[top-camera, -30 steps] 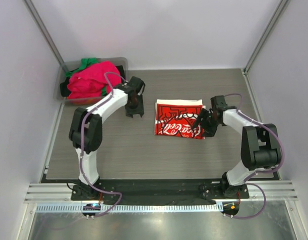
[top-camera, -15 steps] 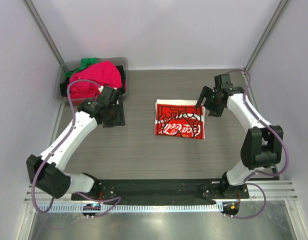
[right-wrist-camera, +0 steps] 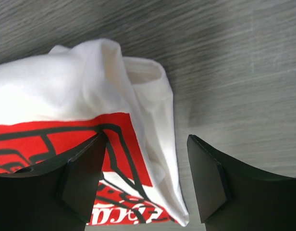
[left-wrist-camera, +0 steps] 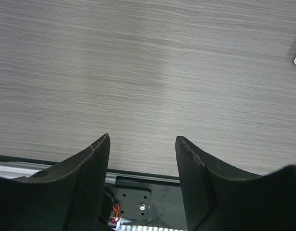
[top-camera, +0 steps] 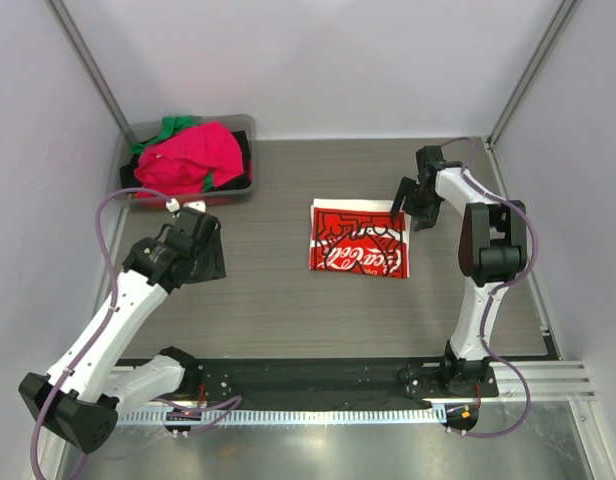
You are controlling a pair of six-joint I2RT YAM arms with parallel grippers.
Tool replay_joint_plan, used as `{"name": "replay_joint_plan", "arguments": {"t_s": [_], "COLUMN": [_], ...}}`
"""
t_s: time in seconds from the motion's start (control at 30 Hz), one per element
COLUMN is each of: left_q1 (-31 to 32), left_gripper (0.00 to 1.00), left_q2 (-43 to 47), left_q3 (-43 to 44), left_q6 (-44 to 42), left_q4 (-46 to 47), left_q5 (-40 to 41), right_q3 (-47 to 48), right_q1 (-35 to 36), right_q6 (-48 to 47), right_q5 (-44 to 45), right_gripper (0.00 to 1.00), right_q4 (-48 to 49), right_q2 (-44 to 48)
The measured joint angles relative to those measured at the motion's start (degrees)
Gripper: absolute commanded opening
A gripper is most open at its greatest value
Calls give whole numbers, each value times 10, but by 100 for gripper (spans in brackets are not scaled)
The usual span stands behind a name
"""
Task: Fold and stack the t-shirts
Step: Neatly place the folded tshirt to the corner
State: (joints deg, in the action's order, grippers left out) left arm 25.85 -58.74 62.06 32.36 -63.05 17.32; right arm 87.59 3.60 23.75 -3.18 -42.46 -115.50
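Pale lilac walls close in a grey wood-grain surface (top-camera: pixel 268 300) on the left, far and right sides, with two metal posts rising at the far corners. There are two arms, one grey bin (top-camera: pixel 246 128), and one folded tee lying out on the surface.

The bin sits in the far left corner, hard against the wall. Heaped in it are a pink-red tee (top-camera: pixel 188 158) and a green tee (top-camera: pixel 174 125), which pokes out at the far side and again at the near edge (whether more lie under them cannot be told).

The red tee (top-camera: pixel 356 242) lies right of the middle, folded to a neat rectangle. It has a white band along its far edge and white script across the red. Bare surface stretches wide to its left and toward the near edge, and a narrower strip runs to its right.

The left end effector (left-wrist-camera: pixel 143 142) hangs over bare surface at the left, its fingers spread with nothing between them. The right end effector (right-wrist-camera: pixel 148 139) is over the red tee's far right corner, fingers spread wide and pinching nothing, with the white folded edge in view below the gap.
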Motion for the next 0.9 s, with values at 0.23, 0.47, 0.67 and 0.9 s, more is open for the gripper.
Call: {"name": "replay_joint_plan", "arguments": {"t_s": [0.23,0.47,0.67,0.9], "left_q1": [0,0,0,0], "left_gripper": [60,61,61,60], "left_q2": [28,39,50,64], "left_q3": [-6,-11,-28,-35], "left_q6": [0,1,9,24], "left_q4": [2,7,15,20], "left_q5": [31,48,54,81], "right_q3": [13,15,43,209], "right_q1": [-1,-3,-28,-90], "right_q6": [-9,-14,-26,-75], "right_q5": [-2,-38,-49,57], "right_gripper": [50,8,1,1], "right_q4": [14,42,44,32], "right_q2": [-38,-47,-66,-157]}}
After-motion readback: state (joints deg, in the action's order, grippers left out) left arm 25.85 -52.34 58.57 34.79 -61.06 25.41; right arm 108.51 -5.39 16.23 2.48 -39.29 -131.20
